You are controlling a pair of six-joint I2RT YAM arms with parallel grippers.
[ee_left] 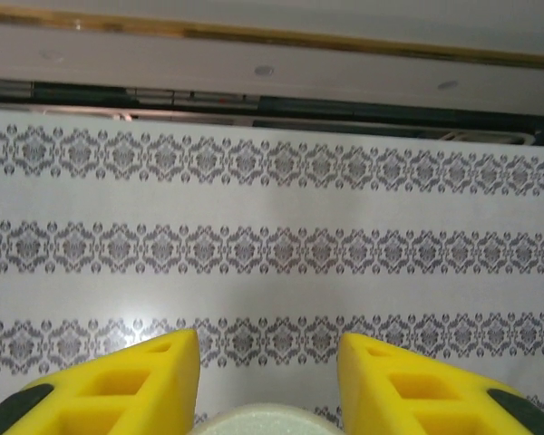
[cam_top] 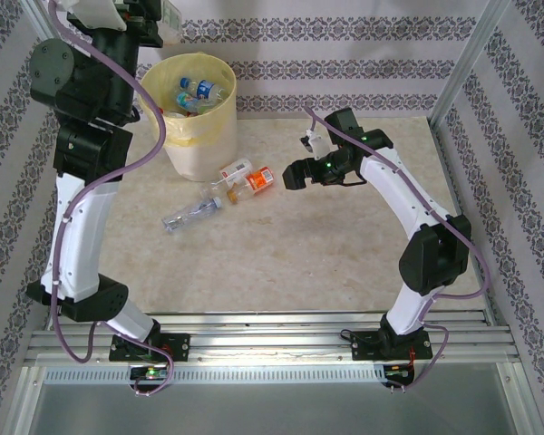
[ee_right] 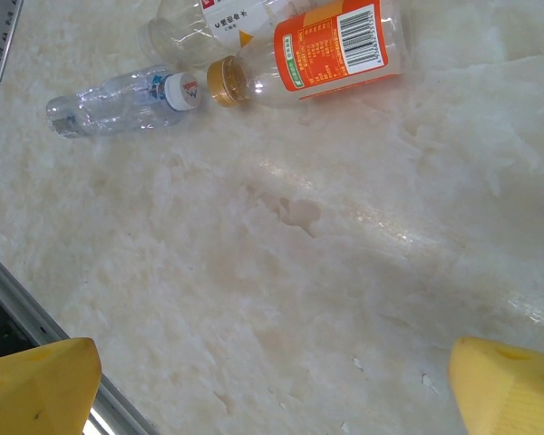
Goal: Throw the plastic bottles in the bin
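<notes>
Stretching upright by the bin (cam_top: 199,149), left gripper (cam_top: 157,20) clasps a bottle (cam_top: 170,14); right gripper (cam_top: 295,174) hovers agape

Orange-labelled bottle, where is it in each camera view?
Top external: orange-labelled bottle near centre, right of the bin.
Right wrist: top centre, lying on its side.
Left wrist: faces the patterned wall.
Shared landmark: the clear bottle beside its cap.

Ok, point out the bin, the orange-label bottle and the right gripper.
bin (cam_top: 199,163), top view, outer wall.
orange-label bottle (ee_right: 335,50), right wrist view, label.
right gripper (cam_top: 292,175), top view, between fingertips.
</notes>
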